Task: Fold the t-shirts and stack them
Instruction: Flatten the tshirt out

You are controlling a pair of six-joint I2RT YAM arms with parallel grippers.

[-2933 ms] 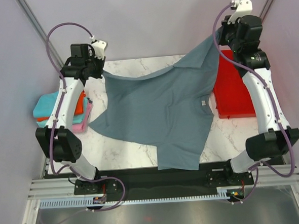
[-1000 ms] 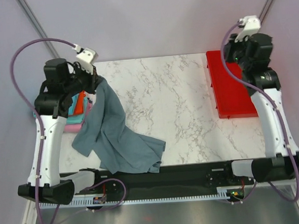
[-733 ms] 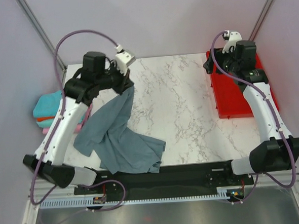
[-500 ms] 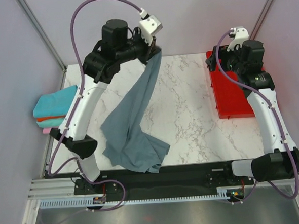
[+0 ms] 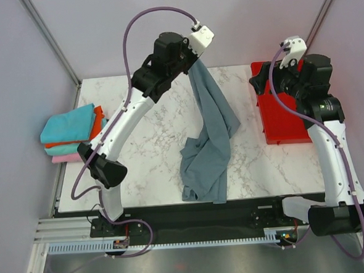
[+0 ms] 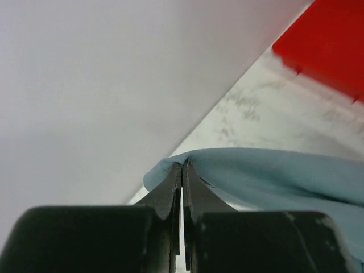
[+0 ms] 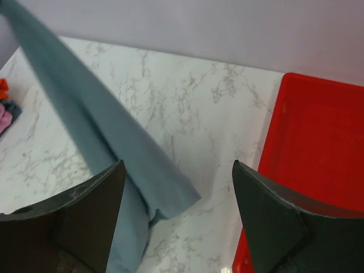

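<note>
Left jaws held the hanging grey shirt (image 5: 210,135) pinched, right jaws stood open, empty; best to catch its free edge before spreading on the tabletop (image 5: 164,151)

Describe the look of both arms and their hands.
The left arm and right arm have white links, black joints and a purple cable looping alongside each. The left hand and right hand each end in two dark, tapering fingers.
</note>
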